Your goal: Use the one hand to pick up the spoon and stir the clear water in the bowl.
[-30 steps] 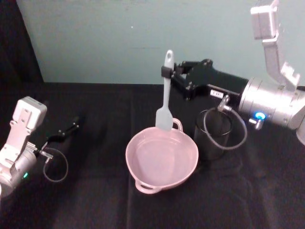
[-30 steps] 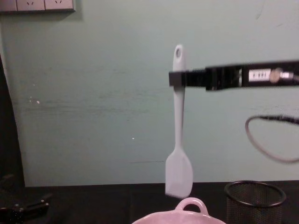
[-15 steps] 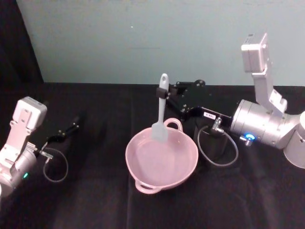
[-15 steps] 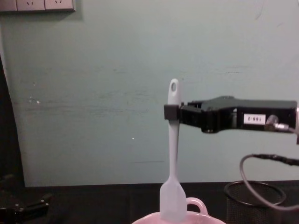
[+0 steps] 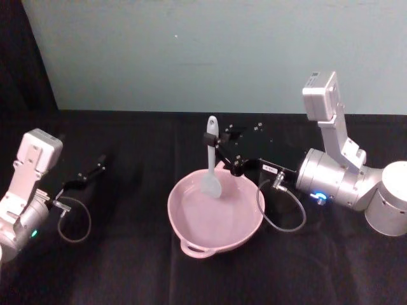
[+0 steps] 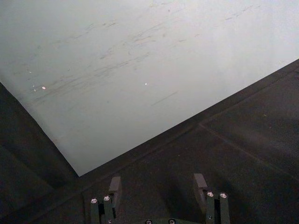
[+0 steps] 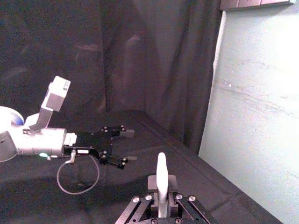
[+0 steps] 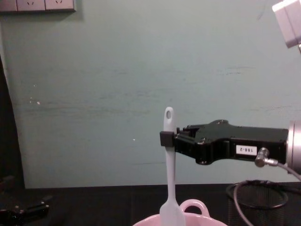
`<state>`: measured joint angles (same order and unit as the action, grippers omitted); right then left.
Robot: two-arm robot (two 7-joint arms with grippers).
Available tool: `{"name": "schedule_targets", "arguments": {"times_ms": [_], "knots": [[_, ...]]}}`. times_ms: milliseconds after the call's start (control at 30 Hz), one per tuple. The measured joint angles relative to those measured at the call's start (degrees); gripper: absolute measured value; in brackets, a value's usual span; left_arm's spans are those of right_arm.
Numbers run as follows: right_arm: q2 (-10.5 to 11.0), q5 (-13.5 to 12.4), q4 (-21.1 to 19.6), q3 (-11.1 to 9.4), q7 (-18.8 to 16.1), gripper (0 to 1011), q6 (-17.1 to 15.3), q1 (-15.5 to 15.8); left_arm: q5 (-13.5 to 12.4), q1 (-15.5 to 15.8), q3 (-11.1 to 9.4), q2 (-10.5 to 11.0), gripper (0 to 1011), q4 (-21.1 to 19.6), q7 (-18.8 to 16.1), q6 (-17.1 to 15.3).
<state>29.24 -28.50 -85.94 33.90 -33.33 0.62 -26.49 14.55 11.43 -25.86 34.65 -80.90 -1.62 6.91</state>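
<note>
The pale pink bowl (image 5: pixel 173 215) sits mid-table with clear water in it; its loop handle (image 8: pixel 194 207) shows in the chest view. My right gripper (image 5: pixel 210 138) (image 8: pixel 165 139), black with a white numbered label, reaches in from the right and is shut on the handle of the white spoon (image 5: pixel 211 171) (image 8: pixel 169 174). The spoon hangs upright with its flat blade down inside the bowl's far half. I cannot tell if the blade touches the water. In the right wrist view the spoon's handle tip (image 7: pixel 161 170) sticks up between the jaws. My left gripper (image 5: pixel 92 173) (image 6: pixel 157 186) rests open at the far left.
A black wire-mesh cup (image 8: pixel 276 200) stands to the right of the bowl, behind the right gripper. A grey cable loop (image 5: pixel 280 213) hangs from the right wrist beside the bowl. A pale green wall (image 5: pixel 191 51) closes off the back of the black table.
My right gripper has come down and nearer with the spoon. The blade has dropped from above the bowl's far rim to inside the bowl. The left arm has stayed put.
</note>
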Motion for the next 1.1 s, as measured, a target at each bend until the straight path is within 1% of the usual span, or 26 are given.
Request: {"name": "schedule_targets", "arguments": {"times_ms": [233, 533, 1100], "knots": [[-1.33, 1.31, 1.67, -0.42, -0.47, 119, 1.42, 0.81, 0.00, 0.00, 0.00, 0.00, 1005, 0.00, 0.00, 0.00], [-2.25, 1.98, 2.79, -1.22, -1.29, 119, 1.65, 1.30, 0.00, 0.00, 0.00, 0.00, 1005, 0.00, 0.00, 0.00], [-2.17, 2.00, 2.65, -1.12, -1.27, 119, 1.63, 1.23, 0.00, 0.00, 0.00, 0.00, 1005, 0.00, 0.00, 0.00]]}}
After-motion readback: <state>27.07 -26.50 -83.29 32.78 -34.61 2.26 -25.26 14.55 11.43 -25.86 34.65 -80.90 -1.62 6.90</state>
